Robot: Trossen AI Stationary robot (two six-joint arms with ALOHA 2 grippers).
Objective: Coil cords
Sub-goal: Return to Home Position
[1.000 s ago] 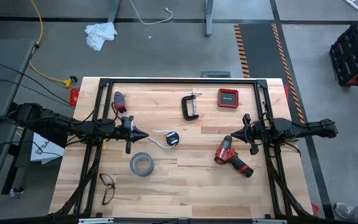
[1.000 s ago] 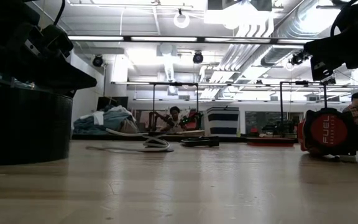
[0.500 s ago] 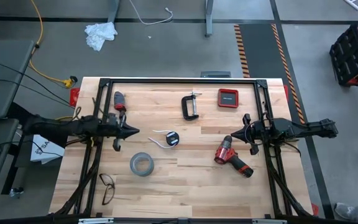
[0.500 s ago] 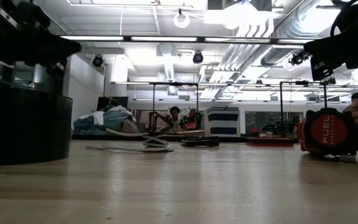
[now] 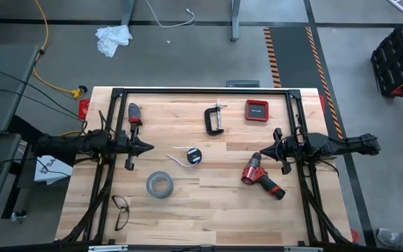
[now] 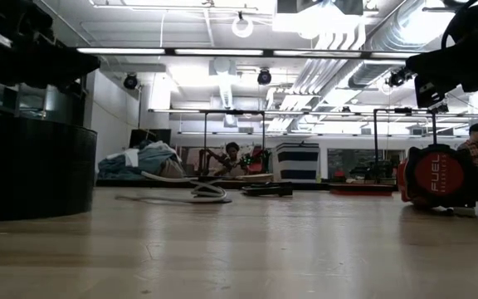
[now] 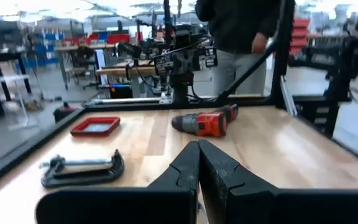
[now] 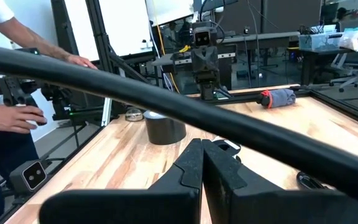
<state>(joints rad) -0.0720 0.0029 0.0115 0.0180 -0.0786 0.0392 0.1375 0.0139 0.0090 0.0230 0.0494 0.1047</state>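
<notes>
The cord, a short white cable (image 5: pixel 177 155) joined to a small black round disc (image 5: pixel 194 156), lies loose on the wooden table near its middle; the low view shows it far off (image 6: pixel 191 191). My left gripper (image 5: pixel 151 148) is shut and empty, left of the cord and apart from it, pointing level toward the table's right. In its wrist view its fingers (image 7: pixel 191 167) are closed together. My right gripper (image 5: pixel 259 157) is also shut and empty, right of the cord, pointing level toward the table's left (image 8: pixel 202 155).
A grey tape roll (image 5: pixel 159 185) and glasses (image 5: pixel 120 211) lie near the front left. A red drill (image 5: pixel 261 178) lies by my right gripper. Toward the far edge are a black clamp (image 5: pixel 215 119), a red case (image 5: pixel 256 110) and a grey bundle. A person's hand (image 8: pixel 20 115) shows beyond the table.
My left gripper has drawn back toward the table's left edge, away from the cord, has risen a little and rolled to level. It stays shut. The cord has not moved.
</notes>
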